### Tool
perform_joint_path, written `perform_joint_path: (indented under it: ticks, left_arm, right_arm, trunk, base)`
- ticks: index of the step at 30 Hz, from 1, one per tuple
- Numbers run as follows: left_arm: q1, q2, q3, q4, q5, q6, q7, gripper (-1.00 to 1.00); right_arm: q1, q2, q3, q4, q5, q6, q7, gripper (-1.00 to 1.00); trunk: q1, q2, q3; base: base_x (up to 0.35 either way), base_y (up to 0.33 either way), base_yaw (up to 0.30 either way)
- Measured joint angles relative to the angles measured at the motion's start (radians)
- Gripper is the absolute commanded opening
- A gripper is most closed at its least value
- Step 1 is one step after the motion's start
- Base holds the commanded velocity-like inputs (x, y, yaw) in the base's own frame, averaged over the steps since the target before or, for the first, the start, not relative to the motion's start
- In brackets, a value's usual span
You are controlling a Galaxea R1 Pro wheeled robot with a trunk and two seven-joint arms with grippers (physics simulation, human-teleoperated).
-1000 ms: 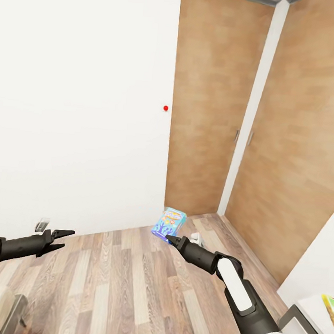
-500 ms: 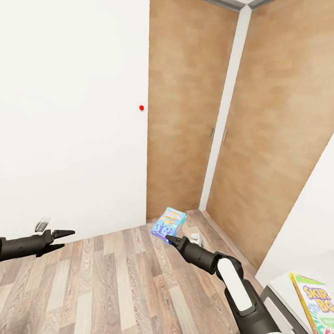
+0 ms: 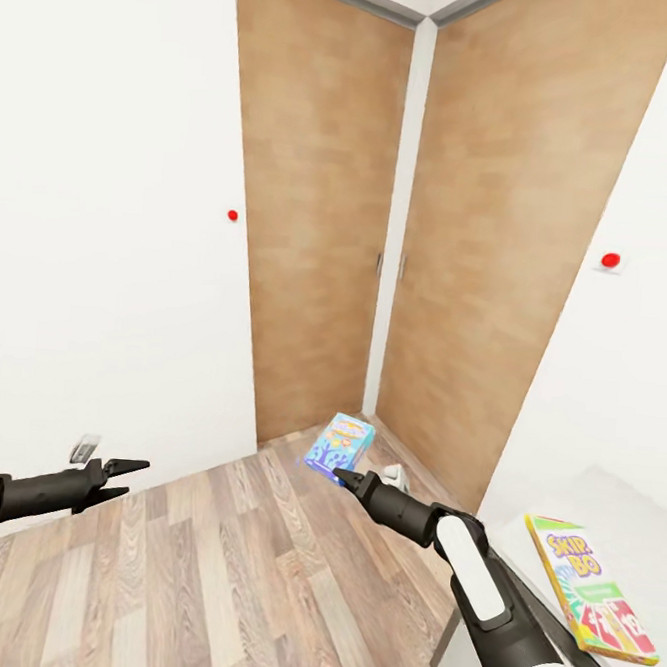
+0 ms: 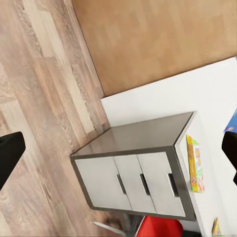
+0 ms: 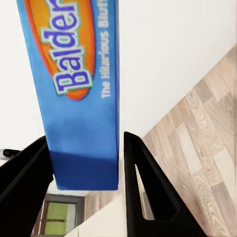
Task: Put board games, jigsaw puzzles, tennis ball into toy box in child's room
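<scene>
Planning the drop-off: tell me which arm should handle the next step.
Right. The right gripper is already shut on the blue Balderdash box, and the table with the Skip-Bo box lies on that side. The left gripper is open.

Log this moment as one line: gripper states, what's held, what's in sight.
left gripper: open, empty | right gripper: shut on blue board game | Skip-Bo box: flat on table | over wood floor

left claw [image 3: 129, 479]: held out level, fingers parted, nothing between them
right claw [image 3: 339, 474]: arm reaching forward, fingers clamped on blue game box [image 3: 340, 442]
</scene>
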State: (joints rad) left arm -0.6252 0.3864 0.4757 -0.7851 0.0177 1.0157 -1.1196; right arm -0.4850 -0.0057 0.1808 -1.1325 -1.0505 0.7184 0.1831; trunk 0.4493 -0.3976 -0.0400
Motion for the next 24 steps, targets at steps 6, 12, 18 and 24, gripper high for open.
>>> perform_joint_path:
  ticks: [6, 12, 18, 24]
  left_arm:
    - [0.000, 0.000, 0.000, 0.000, 0.000, 0.000, 0.000, 1.00]
    - [0.000, 0.000, 0.000, 0.000, 0.000, 0.000, 0.000, 1.00]
    - [0.000, 0.000, 0.000, 0.000, 0.000, 0.000, -0.001, 1.00]
    - [0.000, 0.000, 0.000, 0.000, 0.000, 0.000, -0.003, 1.00]
  right_arm:
    - [0.000, 0.000, -0.008, 0.002, 0.000, 0.000, 0.002, -1.00]
    - [0.000, 0.000, -0.008, 0.000, -0.001, 0.000, 0.002, -1.00]
    - [0.000, 0.000, -0.008, -0.009, -0.006, 0.000, 0.002, -1.00]
    - [0.000, 0.000, -0.010, -0.008, -0.009, 0.001, 0.006, -1.00]
  trunk:
    - [0.000, 0.000, 0.003]
    - [0.000, 0.000, 0.006]
    - [0.000, 0.000, 0.008]
    - [0.000, 0.000, 0.006]
  base:
    - [0.000, 0.000, -0.281]
    - [0.000, 0.000, -0.280]
    - [0.000, 0.000, -0.114]
    - [0.000, 0.000, -0.050]
